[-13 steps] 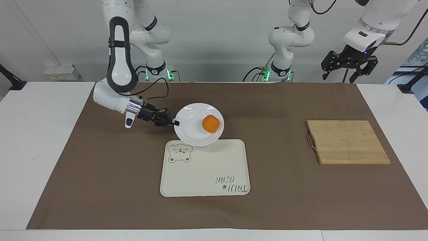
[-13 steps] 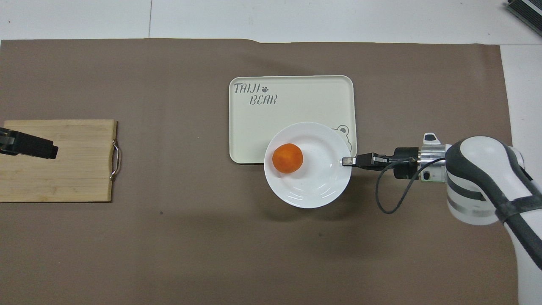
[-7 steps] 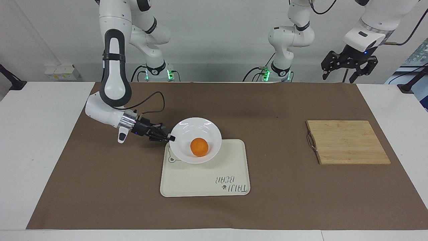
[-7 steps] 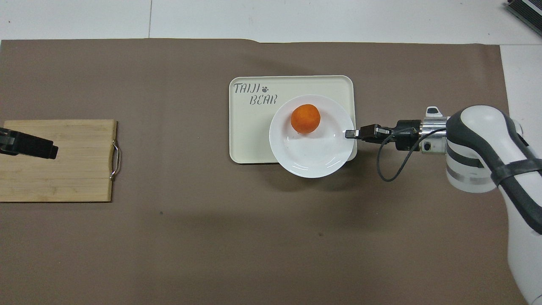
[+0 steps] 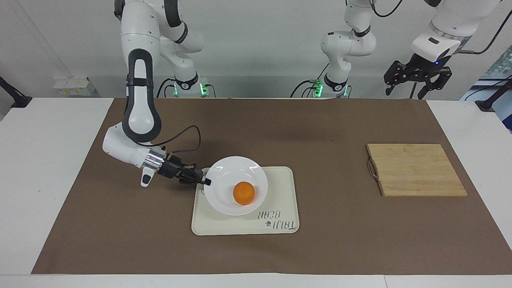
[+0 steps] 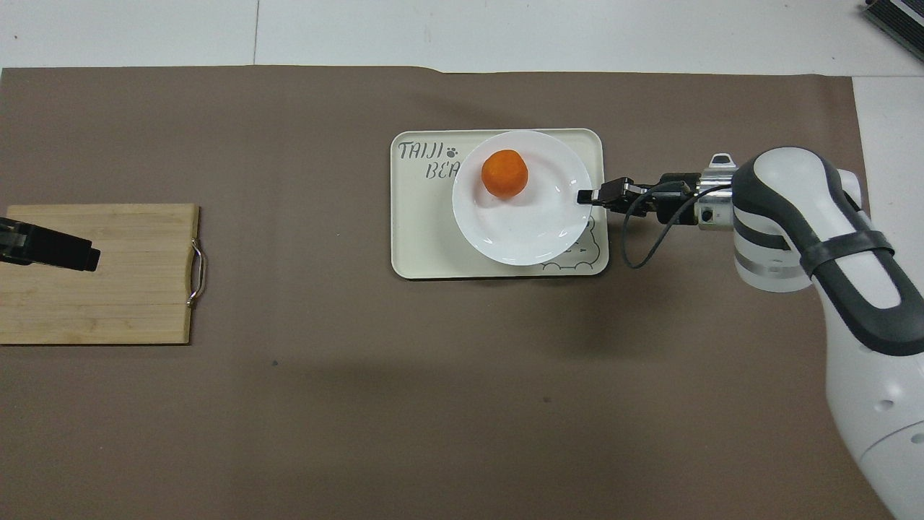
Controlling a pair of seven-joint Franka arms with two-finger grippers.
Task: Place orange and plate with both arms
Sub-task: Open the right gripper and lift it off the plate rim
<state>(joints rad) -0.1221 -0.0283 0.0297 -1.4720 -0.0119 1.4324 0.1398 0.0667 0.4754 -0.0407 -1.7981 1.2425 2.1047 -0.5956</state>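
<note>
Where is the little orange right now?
The orange sits in the white plate, which the right tool grips by its rim over the cream bear tray, mid-table in the facing view.

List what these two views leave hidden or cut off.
- Tray: bear print mostly covered by the plate in both views.
- Whether the plate rests on the tray: neither view settles it.
- Left end effector: overhead view's edge cuts it off.
- Cutting board: same edge clips it.
</note>
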